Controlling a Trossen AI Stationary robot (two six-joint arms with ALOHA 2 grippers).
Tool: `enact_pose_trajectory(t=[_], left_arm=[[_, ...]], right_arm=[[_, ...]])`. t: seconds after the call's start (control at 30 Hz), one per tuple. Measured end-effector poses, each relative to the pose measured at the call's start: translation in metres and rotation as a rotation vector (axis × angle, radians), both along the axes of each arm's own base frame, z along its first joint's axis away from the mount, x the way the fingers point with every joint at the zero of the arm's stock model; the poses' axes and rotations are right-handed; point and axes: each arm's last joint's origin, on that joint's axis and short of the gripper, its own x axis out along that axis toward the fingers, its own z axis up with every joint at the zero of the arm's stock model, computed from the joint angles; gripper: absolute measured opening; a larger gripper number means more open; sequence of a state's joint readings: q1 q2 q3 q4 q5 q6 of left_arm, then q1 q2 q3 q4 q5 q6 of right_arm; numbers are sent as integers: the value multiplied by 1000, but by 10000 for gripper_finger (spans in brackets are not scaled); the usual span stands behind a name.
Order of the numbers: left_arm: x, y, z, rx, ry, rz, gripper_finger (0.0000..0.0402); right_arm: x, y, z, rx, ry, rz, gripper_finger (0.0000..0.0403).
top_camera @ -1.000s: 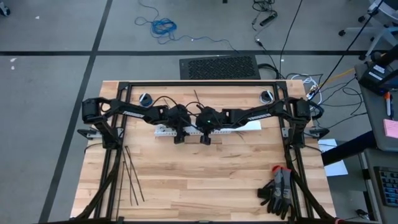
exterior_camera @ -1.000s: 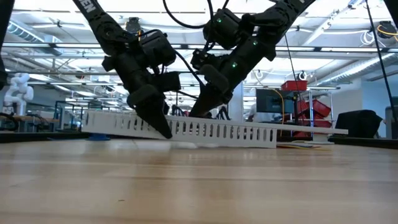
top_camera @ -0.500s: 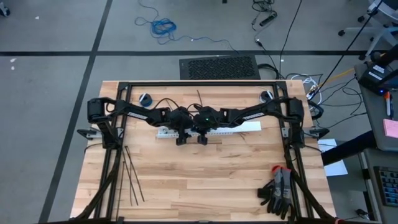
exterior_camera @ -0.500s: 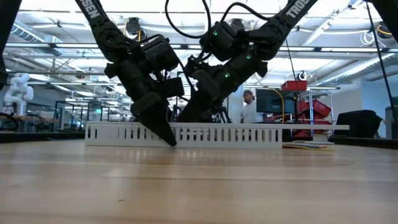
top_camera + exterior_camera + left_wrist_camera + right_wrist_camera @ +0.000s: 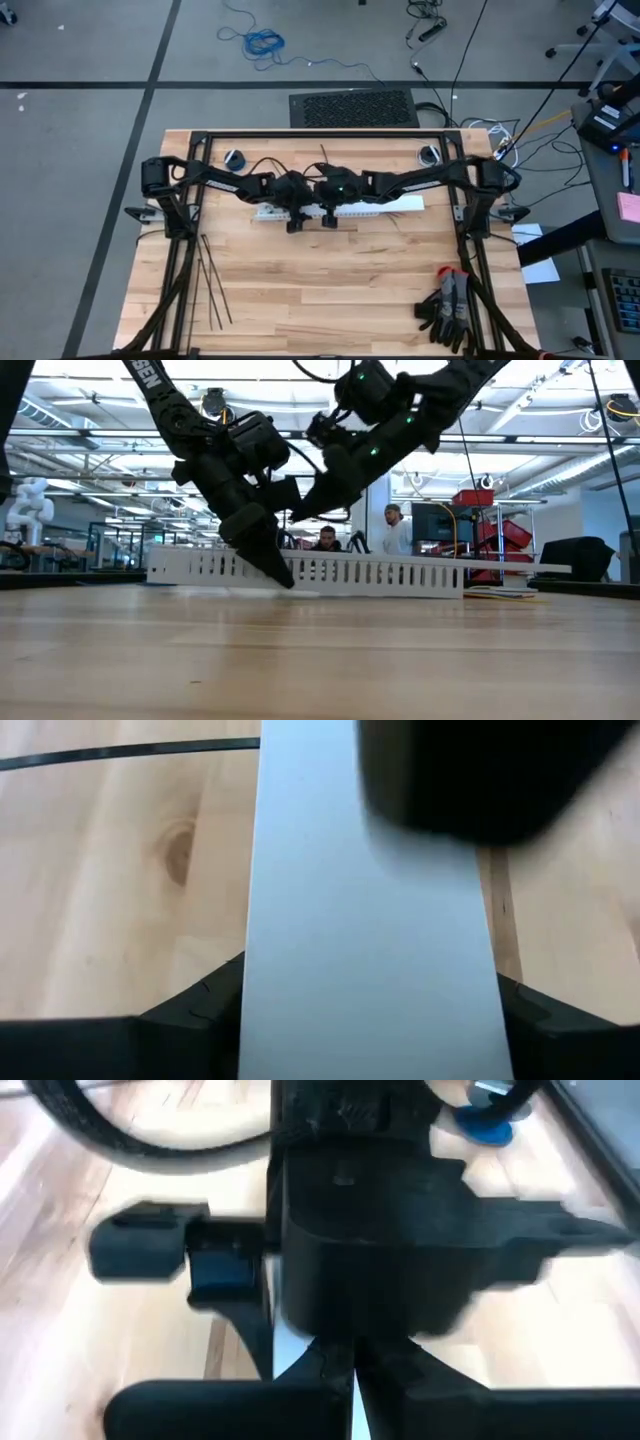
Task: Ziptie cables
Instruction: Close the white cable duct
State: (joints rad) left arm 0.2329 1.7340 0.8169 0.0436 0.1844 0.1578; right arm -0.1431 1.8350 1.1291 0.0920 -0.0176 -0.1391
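Observation:
The long white slotted duct [image 5: 385, 206] lies on the table's far middle [image 5: 380, 573]. My left gripper [image 5: 293, 222] stands over the duct's left part, with the duct [image 5: 370, 920] filling the space between its fingers. My right gripper [image 5: 328, 220] is right beside it, shut, raised above the duct [image 5: 305, 512], and its fingers meet in its wrist view [image 5: 352, 1370]. Several black zipties [image 5: 208, 280] lie flat by the near left edge. A thin black strip [image 5: 130, 750] lies beyond the duct. Thin wires show at the duct's right end. My left gripper has the white duct between its two fingers [image 5: 205, 1010], one on each long side wall [image 5: 262, 990]. The fingers lie across the duct and slant down from above. The duct lies level on the table.
A pair of dark gloves with red cuffs [image 5: 447, 308] lies at the near right corner. Black frame rails [image 5: 310, 135] run along the far edge and both sides. Small round items [image 5: 233, 158] sit at the far corners. People [image 5: 395, 525] stand in the room behind.
The duct turned a little on the table, settled level, and slid slightly toward the table's right with my left gripper. My right gripper rose from beside the duct to above it.

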Motion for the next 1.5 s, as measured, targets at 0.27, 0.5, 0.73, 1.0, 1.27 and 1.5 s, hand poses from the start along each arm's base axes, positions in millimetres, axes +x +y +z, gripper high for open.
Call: enact_pose_trajectory(t=[0.27,0.5,0.73,1.0,1.27,1.5], left_arm=[[0,0,-1,4,2,-3,242],[-1,0,-1,6,3,-1,242],[-3,0,-4,5,24,3,242],[-3,0,-4,13,24,5,242],[4,2,4,16,-42,29,282],[3,3,6,69,-27,23,350]], right_arm=[[-13,0,17,-20,46,-39,0],[-9,0,-7,25,123,-65,0],[-1,-1,-34,53,175,-83,0],[0,-1,-40,72,183,-97,0],[0,-2,-41,73,190,-94,0],[-1,-2,-42,75,201,-95,0]])
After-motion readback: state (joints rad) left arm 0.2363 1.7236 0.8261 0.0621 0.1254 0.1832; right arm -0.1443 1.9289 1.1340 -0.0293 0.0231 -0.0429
